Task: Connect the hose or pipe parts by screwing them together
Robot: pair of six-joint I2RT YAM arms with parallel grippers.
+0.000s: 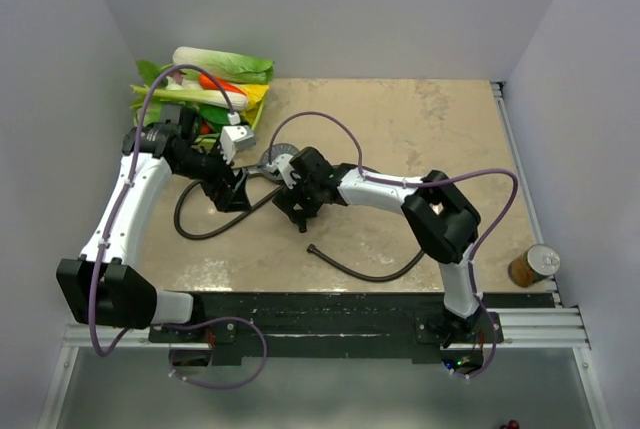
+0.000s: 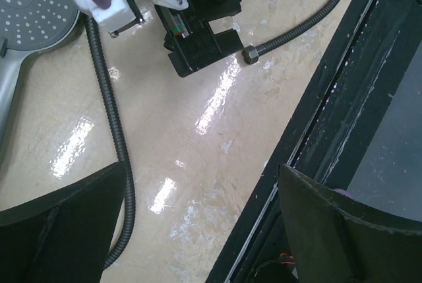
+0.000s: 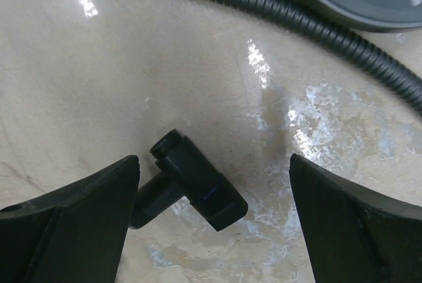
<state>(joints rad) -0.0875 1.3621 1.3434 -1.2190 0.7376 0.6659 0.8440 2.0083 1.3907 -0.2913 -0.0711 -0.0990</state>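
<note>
Far left corner of the bench: pile of vegetables (image 1: pixel 215 74), untouched. Just right of it you had the left hand (image 2: pixel 203 177) hovering well above the bench left of centre. Its fingers (image 2: pixel 59 223) were spread wide, with nothing held between them. The shower head (image 2: pixel 26 6) lay face up near the middle of the bench, a bit towards the far edge, beside both hands and touched by neither. The hose (image 2: pixel 116 121) ran past the head's handle and looped out towards the left edge. Its free end nut (image 2: pixel 250 54) sat on the bench towards the near edge, close to the right hand's body and not joined to anything.

You had the right hand (image 3: pixel 214 161) at the bench centre, also wide open and gripping nothing. A small black threaded fitting (image 3: pixel 198 190) lay flat on the bench between its fingers (image 3: pixel 356 223), clear of both. From the nut, the hose curved right along the near edge and went under the right arm. A can (image 1: pixel 535 265) stood by the near right corner.
</note>
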